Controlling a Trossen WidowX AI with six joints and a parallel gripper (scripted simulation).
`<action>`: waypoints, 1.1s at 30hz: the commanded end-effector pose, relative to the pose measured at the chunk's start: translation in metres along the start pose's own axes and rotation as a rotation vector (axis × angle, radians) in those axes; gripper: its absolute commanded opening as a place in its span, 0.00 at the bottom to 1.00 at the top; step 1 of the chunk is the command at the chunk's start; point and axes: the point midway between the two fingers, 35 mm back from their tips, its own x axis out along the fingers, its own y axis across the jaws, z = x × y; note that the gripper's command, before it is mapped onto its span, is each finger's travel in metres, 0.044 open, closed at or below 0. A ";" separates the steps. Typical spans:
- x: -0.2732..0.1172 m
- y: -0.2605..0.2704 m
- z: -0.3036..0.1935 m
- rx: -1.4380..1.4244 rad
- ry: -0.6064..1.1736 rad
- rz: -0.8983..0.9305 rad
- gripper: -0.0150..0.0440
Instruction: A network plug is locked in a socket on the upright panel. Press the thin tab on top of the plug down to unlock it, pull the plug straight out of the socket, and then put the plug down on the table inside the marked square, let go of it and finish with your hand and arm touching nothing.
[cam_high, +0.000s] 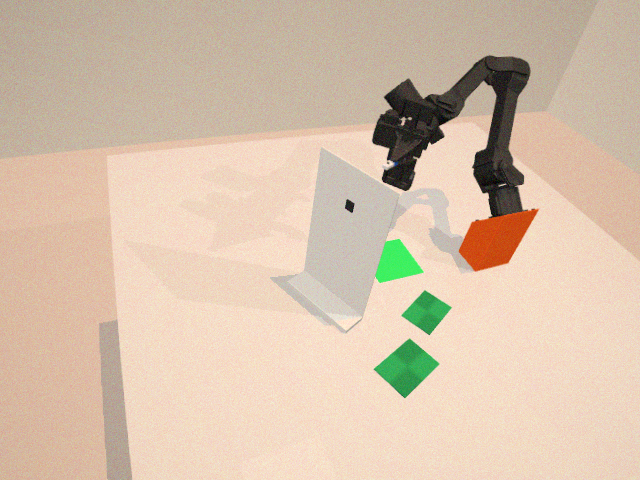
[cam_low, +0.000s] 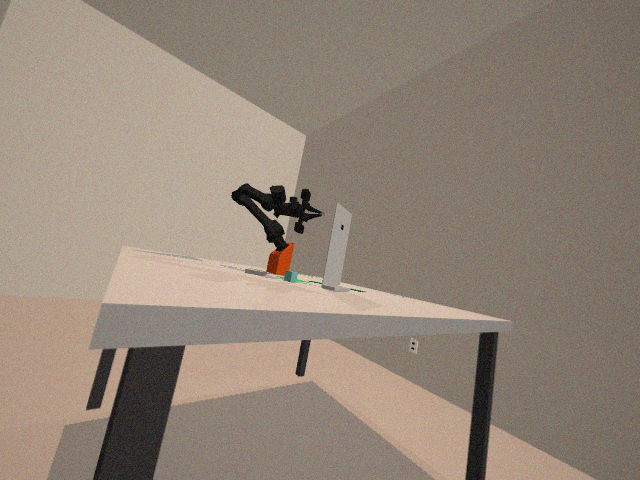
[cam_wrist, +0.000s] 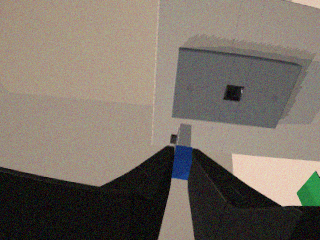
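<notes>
My gripper (cam_high: 393, 163) (cam_low: 320, 213) (cam_wrist: 180, 155) is shut on the plug, which has a blue body (cam_wrist: 182, 164) and a grey front part. The plug is out of the socket and clear of the upright panel (cam_high: 338, 248) (cam_low: 334, 258), high above the table. The dark socket opening (cam_wrist: 233, 93) shows empty in the grey plate (cam_wrist: 202, 75) on the panel, up and right of the plug in the wrist view. A bright green square (cam_high: 399, 262) lies flat on the table behind the panel in the top view, partly hidden by it.
Two darker green checked squares (cam_high: 427, 312) (cam_high: 406, 367) lie right of the panel in the top view. The orange arm base (cam_high: 496, 240) (cam_low: 280, 260) stands beyond the bright square. A small teal block (cam_low: 291, 276) and a flat grey piece (cam_low: 256, 272) are near it.
</notes>
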 end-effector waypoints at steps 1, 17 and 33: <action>-0.004 0.007 0.000 0.002 -0.007 0.000 0.25; 0.013 -0.058 -0.012 0.207 -0.142 -0.297 0.25; 0.005 -0.123 -0.029 0.368 -0.367 -0.589 0.25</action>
